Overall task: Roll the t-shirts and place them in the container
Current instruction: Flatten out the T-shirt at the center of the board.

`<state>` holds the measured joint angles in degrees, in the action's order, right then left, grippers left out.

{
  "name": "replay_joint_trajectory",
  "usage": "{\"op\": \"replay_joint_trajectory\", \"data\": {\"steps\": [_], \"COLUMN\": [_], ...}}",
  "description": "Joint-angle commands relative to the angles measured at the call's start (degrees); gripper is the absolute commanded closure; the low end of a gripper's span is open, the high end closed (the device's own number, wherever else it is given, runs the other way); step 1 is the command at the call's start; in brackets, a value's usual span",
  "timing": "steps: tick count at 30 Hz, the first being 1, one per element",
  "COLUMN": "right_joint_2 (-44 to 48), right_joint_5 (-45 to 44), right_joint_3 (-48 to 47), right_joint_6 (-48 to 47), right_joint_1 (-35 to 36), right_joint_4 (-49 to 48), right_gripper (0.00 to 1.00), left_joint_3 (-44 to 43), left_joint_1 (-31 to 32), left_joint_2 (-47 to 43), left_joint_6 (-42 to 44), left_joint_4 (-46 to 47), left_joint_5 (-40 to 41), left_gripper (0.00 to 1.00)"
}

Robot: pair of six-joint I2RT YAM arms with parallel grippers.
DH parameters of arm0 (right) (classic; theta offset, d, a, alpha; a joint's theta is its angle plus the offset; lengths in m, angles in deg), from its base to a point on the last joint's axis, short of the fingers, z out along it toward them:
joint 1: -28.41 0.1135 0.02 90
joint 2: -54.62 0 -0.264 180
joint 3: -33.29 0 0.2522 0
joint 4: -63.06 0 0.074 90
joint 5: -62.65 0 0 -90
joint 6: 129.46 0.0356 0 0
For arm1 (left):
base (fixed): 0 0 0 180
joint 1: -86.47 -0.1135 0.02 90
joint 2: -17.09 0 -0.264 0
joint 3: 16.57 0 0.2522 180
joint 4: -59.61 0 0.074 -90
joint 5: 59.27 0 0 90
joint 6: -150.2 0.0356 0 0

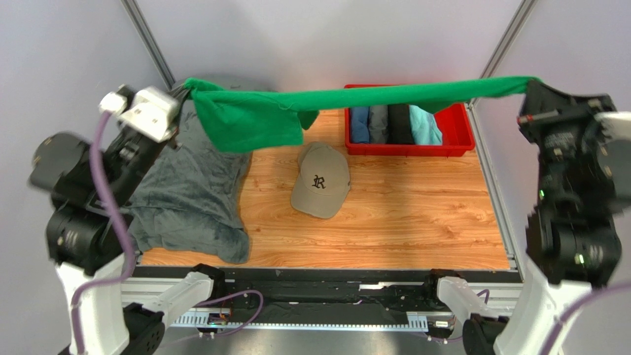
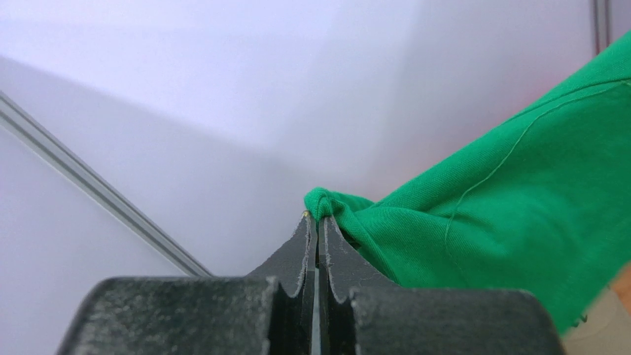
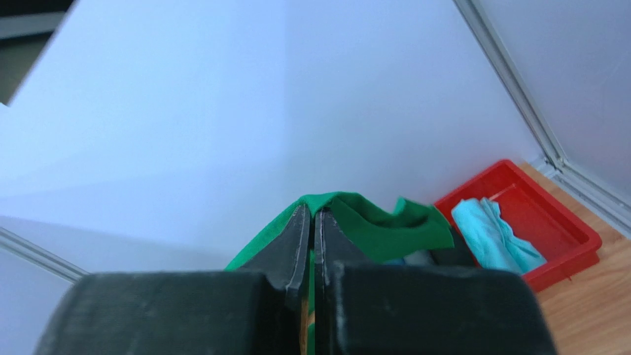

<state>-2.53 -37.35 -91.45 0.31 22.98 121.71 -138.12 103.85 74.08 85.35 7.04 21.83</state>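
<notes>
An emerald-green t-shirt (image 1: 255, 118) hangs stretched in the air between both grippers, high above the table. My left gripper (image 1: 185, 87) is shut on its left end, where the cloth bunches at the tips (image 2: 329, 203). My right gripper (image 1: 532, 83) is shut on its right end, with the green cloth (image 3: 370, 222) draped over the jaws. The shirt's body droops at the left, and the rest is a taut band. Rolled blue, grey, black and aqua tees (image 1: 392, 124) lie in the red bin (image 1: 453, 133).
A big dark grey-green blanket (image 1: 189, 192) lies heaped on the left of the wooden table (image 1: 400, 214). A tan baseball cap (image 1: 320, 180) sits mid-table under the shirt. The red bin (image 3: 552, 222) stands at the back right. Walls close in on both sides.
</notes>
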Motion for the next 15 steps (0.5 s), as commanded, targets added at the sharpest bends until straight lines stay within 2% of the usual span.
{"op": "replay_joint_trajectory", "data": {"steps": [1,10,15], "right_joint_2": [3.44,4.32,2.92], "right_joint_5": [-6.34,-10.38,-12.32], "right_joint_3": [-2.48,-2.06,4.44], "right_joint_6": [-2.15,-3.20,-3.73], "right_joint_1": [-0.37,-0.37,-0.37], "right_joint_4": [2.84,4.78,4.25], "right_gripper": [1.00,1.00,1.00], "left_joint_3": [-2.16,-2.08,7.56], "left_joint_1": [-0.25,-0.16,0.80], "left_joint_2": [-3.81,-3.56,-0.05], "left_joint_6": [-2.47,-6.86,-8.71], "left_joint_4": [0.14,-2.15,-2.24], "left_joint_5": [-0.76,-7.08,-17.36], "left_gripper": [1.00,1.00,1.00]}}
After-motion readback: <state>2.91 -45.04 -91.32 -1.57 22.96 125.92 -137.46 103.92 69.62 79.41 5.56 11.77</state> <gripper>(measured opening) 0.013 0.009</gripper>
